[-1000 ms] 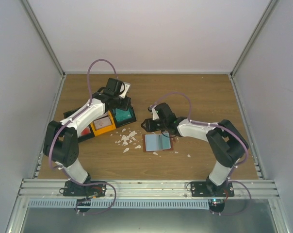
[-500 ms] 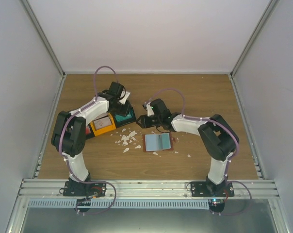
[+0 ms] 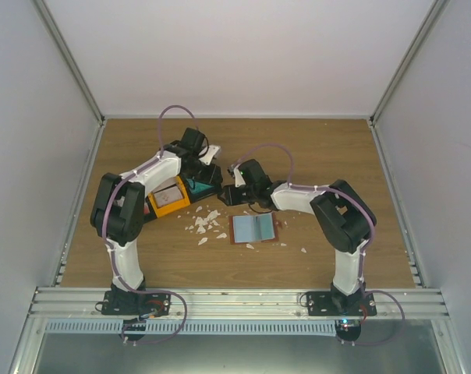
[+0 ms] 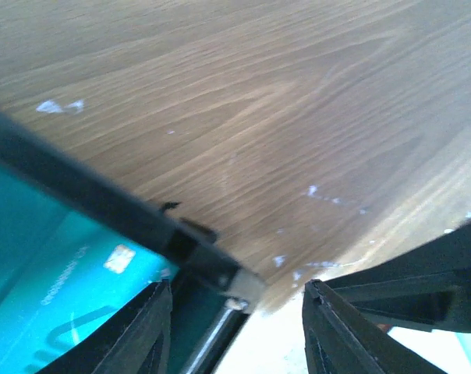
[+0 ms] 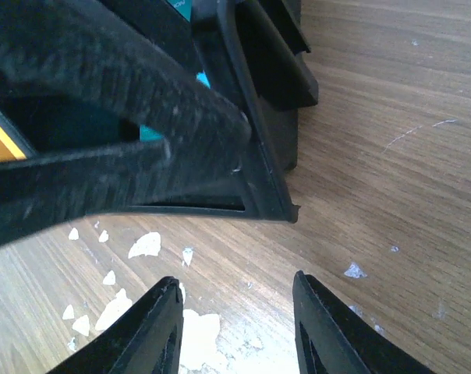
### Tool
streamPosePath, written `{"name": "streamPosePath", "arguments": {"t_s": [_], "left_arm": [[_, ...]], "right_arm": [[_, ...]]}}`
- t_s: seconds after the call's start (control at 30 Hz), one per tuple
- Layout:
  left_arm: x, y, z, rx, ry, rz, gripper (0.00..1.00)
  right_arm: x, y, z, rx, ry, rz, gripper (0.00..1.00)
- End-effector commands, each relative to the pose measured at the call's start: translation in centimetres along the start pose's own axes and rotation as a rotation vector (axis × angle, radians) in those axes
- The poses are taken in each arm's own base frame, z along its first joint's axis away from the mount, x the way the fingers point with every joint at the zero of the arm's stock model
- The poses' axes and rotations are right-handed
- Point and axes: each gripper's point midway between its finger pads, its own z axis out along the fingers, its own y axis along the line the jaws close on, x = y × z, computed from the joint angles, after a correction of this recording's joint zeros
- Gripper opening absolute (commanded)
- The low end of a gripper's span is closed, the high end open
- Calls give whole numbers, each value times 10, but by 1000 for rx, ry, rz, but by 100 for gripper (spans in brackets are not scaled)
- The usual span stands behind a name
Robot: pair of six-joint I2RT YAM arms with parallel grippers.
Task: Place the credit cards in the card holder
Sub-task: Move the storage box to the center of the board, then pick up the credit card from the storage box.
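White scraps [image 3: 205, 223] litter the wood between the orange bin [image 3: 175, 208] and the card holder [image 3: 253, 228], which lies open at centre frame with pale cards inside, while a teal credit card [image 4: 48, 288] lies in the black bin [image 4: 103, 206] and the left gripper [image 4: 237, 292] and right gripper [image 5: 235, 280] both gape empty.

Teal card [image 4: 48, 273] in bin [image 4: 103, 206] blurred, cut off at left edge, print unreadable, left gripper [image 3: 205, 171] over bin hiding most of it overhead, right gripper [image 3: 225, 195] beside bin too small to read there

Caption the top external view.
Left tool and right tool meet at the black plastic bin of teal cards; the reddish-brown leather card holder lies open.
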Motion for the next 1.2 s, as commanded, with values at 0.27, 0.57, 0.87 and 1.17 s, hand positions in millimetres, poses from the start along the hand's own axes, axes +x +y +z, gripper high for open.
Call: {"name": "streamPosePath", "arguments": {"t_s": [0.27, 0.57, 0.87, 1.17], "left_arm": [[-32, -9, -6, -1, -65, 61, 44], [-23, 15, -39, -171, -72, 68, 40], [-15, 30, -25, -221, -33, 142, 36], [-9, 40, 2, -223, 28, 169, 40]], "right_arm": [[-28, -25, 3, 76, -77, 44, 35], [-39, -15, 10, 35, -86, -11, 40], [-46, -22, 20, 75, -89, -37, 44], [-52, -54, 21, 269, -110, 18, 42]]}}
